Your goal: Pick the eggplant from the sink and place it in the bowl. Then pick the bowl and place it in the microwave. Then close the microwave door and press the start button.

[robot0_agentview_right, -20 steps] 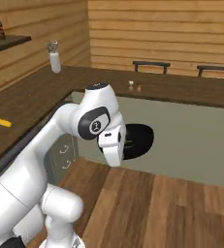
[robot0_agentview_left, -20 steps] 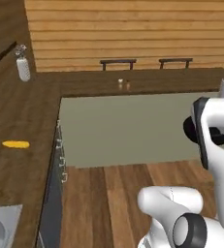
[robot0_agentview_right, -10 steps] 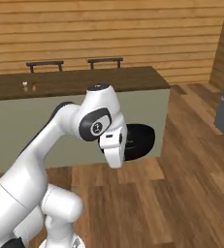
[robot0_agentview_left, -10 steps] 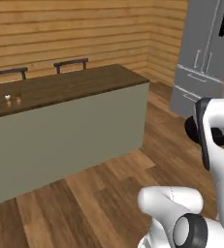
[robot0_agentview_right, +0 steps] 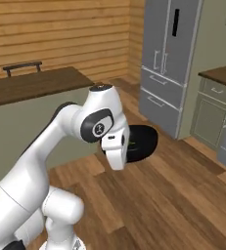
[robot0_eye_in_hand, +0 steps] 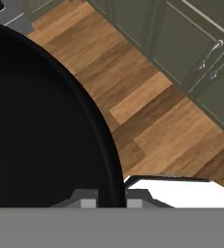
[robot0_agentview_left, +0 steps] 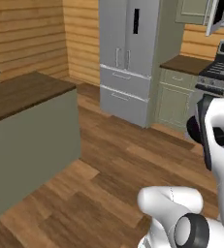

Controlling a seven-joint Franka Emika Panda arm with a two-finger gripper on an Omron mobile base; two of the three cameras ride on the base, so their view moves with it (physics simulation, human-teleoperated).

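My gripper [robot0_eye_in_hand: 108, 198] is shut on the rim of the black bowl [robot0_eye_in_hand: 40, 126], whose dark inside takes up the left of the hand view. The bowl [robot0_agentview_right: 140, 144] hangs in front of my hand at mid height, over the wooden floor. In the left base view its dark edge [robot0_agentview_left: 193, 131] shows left of the arm. The eggplant is hidden and the sink is out of view. At the top right, above the stove, the microwave door [robot0_agentview_left: 219, 14] stands swung open, with a light frame and dark glass.
A grey fridge [robot0_agentview_left: 128, 53] [robot0_agentview_right: 168, 58] stands ahead. To its right are olive cabinets [robot0_agentview_left: 174, 99] and a black stove [robot0_agentview_left: 220, 72]. The island counter [robot0_agentview_left: 21, 97] [robot0_agentview_right: 36, 88] runs along the left. Olive cabinet doors [robot0_eye_in_hand: 191, 43] lie beyond the bowl.
The whole scene has swung: the base has turned from the corner counter, past the island, to face the fridge and stove. The arm still holds the bowl the same way.
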